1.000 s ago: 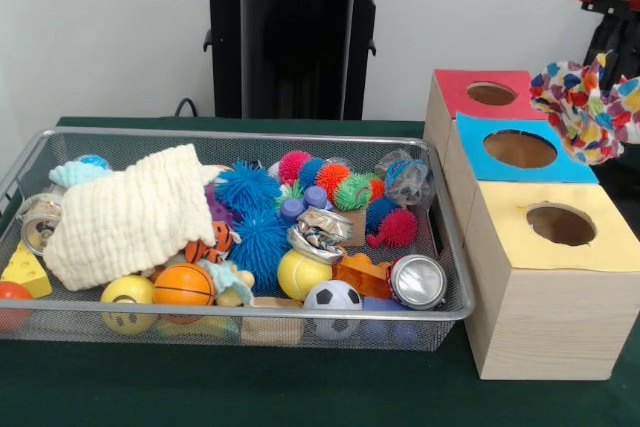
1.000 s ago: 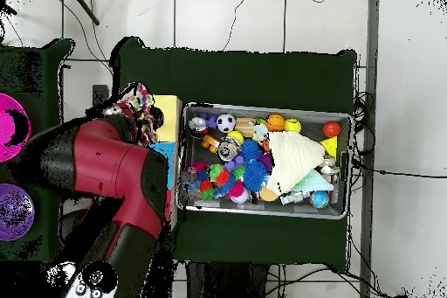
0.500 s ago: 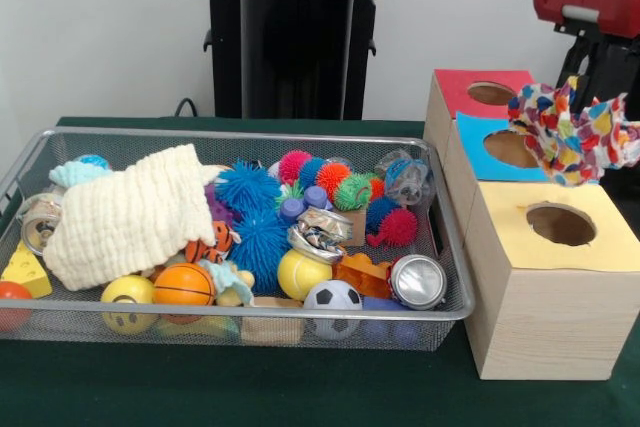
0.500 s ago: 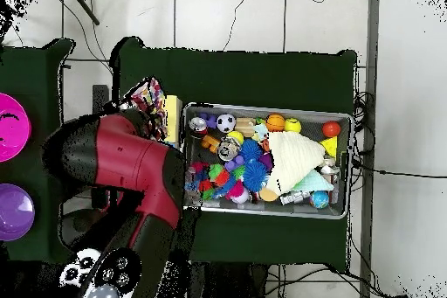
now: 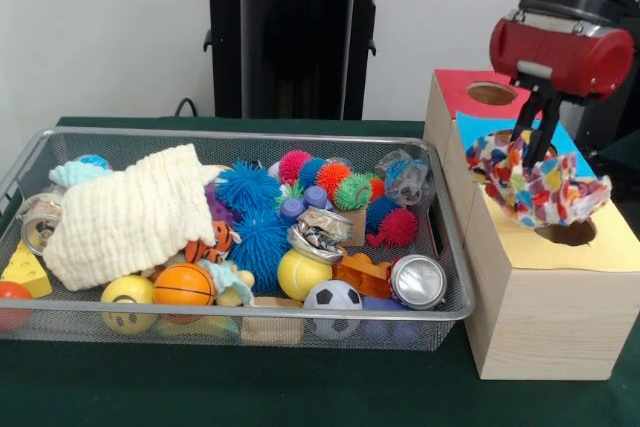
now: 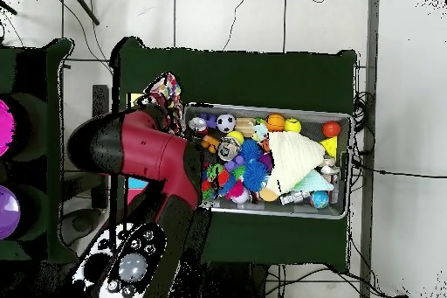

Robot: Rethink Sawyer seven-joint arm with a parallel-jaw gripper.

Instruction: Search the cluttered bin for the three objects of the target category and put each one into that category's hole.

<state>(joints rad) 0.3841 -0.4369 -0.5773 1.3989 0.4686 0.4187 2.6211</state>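
At the right of the front view the robot's hand (image 5: 532, 152) hangs from the red and black arm (image 5: 562, 42), pinched shut on a multicoloured patchwork cloth (image 5: 537, 182). The cloth droops in a wide, loose bundle over the wooden box with the yellow top (image 5: 545, 292), and it covers most of that box's round hole (image 5: 566, 234); only the hole's lower edge shows beneath the fabric. Further back in the same row stand the box with the blue top (image 5: 470, 137) and the box with the red top (image 5: 455, 87), each with its own opening.

The main risk is judged to be a bad drop. The cloth spreads wider than the hole, so on release a fold could catch on the rim and leave the fabric lying across the yellow top instead of falling in. Part of the cloth also hangs toward the blue box, and a trailing corner could snag on that edge or slide down between box and silver wire-mesh bin (image 5: 445, 247). The cloth could also cling to the fingers, which are buried in it.

In the overhead view the arm (image 6: 144, 159) hides the boxes, with the cloth (image 6: 164, 93) showing at the upper left, so alignment over the hole cannot be checked there. A cream waffle-weave cloth (image 5: 125, 212) lies in the bin on the green counter (image 5: 300, 387), over the toys at the left.
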